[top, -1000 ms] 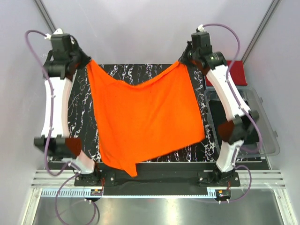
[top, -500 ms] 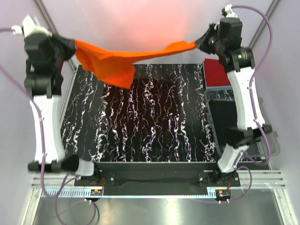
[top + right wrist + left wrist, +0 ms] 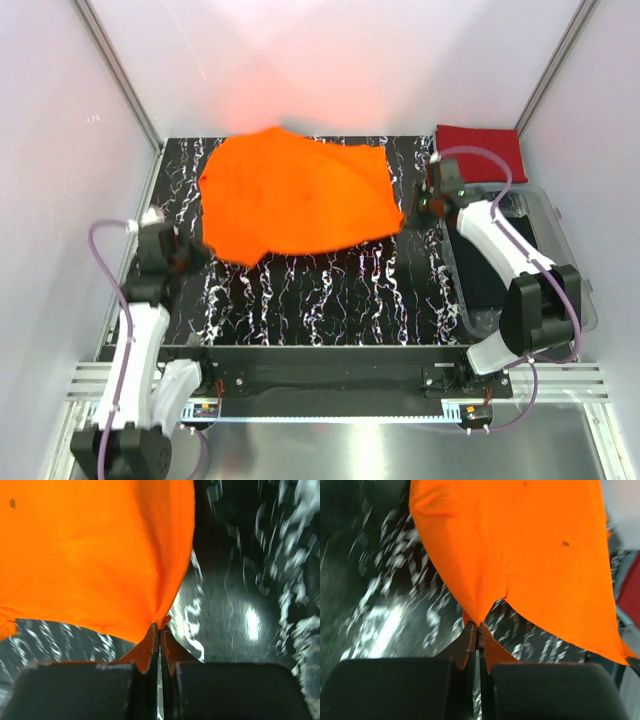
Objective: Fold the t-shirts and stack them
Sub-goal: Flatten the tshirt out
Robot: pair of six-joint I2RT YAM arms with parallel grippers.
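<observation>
Orange t-shirt (image 3: 300,200): spread wide over the far half of the table (image 3: 330,300), the near half bare. Its near left corner is pinched in the left gripper (image 3: 478,630), jaws pressed together on the cloth. Its near right corner is pinched the same way in the right gripper (image 3: 160,630).

Red t-shirt (image 3: 478,150): folded at the far right corner, just beyond the clear bin (image 3: 575,285). The right arm's cable crosses part of it.

Hard to make out: sleeves and collar of the orange t-shirt not distinguishable. The cloth's near edge is off the surface. Left gripper motion-blurred from above; table blurred in both wrist views.

Versus half a second ago: the shirt then hung in the air between two raised arms at the far edge. Both arms are now low, and the cloth is spread over the table.
</observation>
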